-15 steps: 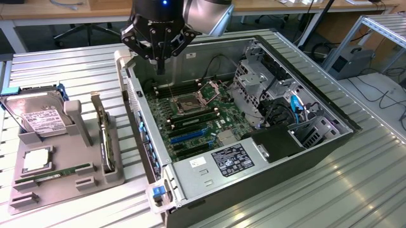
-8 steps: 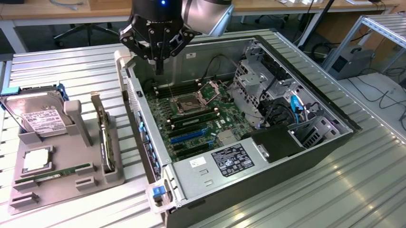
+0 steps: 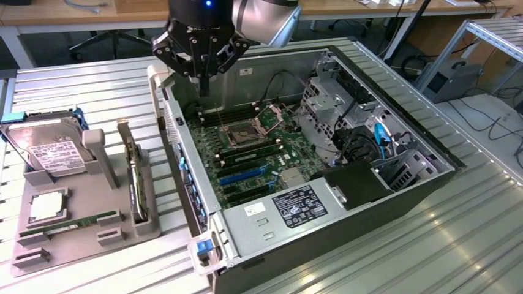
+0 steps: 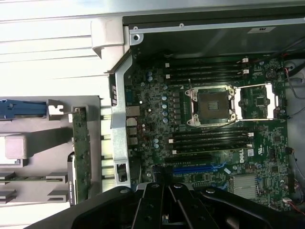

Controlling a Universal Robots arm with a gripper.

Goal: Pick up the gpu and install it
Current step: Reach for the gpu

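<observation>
The gpu (image 3: 136, 184) stands on its long edge in a slot of the grey holder tray (image 3: 82, 239), at the exterior view's left of the open computer case (image 3: 408, 184). In the wrist view the gpu (image 4: 82, 157) is seen edge-on as a thin green strip. My gripper (image 3: 204, 89) hangs above the far end of the motherboard (image 3: 253, 153), inside the case wall, shut with nothing between its fingers. It is well apart from the gpu. In the wrist view the gripper (image 4: 164, 188) sits over the board near the blue expansion slot (image 4: 193, 168).
The tray also holds a hard drive (image 3: 51, 150), a processor chip (image 3: 48, 205) and a memory stick (image 3: 70, 223). The board has an open processor socket (image 4: 212, 105). Drive cages and cables (image 3: 359, 135) fill the case's far side. The case side wall (image 3: 176, 153) stands between tray and board.
</observation>
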